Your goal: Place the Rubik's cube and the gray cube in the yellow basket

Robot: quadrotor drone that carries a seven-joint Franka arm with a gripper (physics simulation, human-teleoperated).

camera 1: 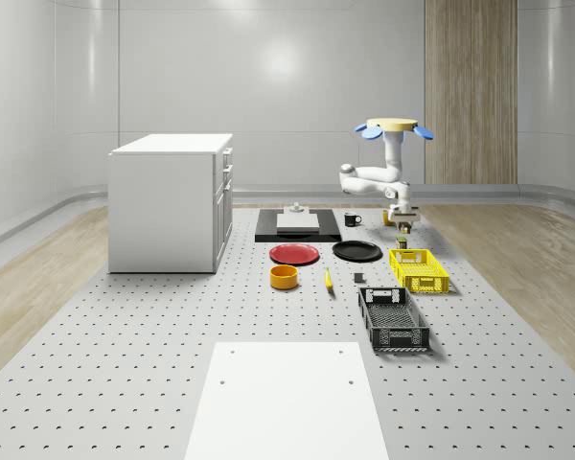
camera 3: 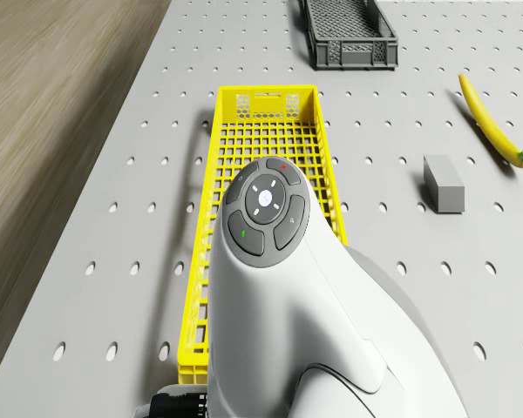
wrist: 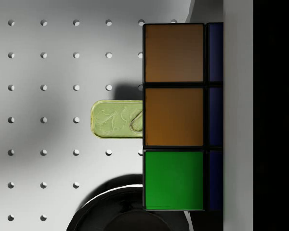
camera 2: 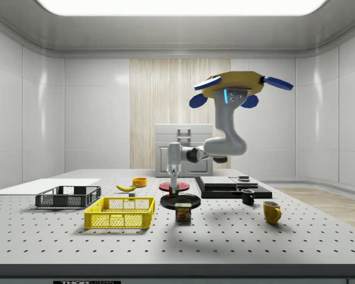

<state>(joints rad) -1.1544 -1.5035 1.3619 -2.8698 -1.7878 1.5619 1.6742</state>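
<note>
Transport is under way: the Rubik's cube (wrist: 180,115) is held in the pincer (camera 2: 174,190) above the spam can (camera 2: 183,212), the drone (camera 2: 234,86) hovering over the table (camera 2: 236,248). It should be carried level to the yellow basket (camera 2: 119,213), released low; the gray cube (camera 3: 444,183) lies beside the banana (camera 3: 491,122).

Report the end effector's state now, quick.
End effector: closed on the Rubik's cube, held above the table near the SPAM can; the drone hovers overhead.

We note the drone (camera 2: 235,84): tan-yellow disc body, blue rotor blades at its edges, light-blue lit strip beneath. The arm (camera 2: 223,142) is glossy white with rounded joints; one joint cap (camera 3: 266,206) carries a dark gray button pad with small green and red marks.
</note>
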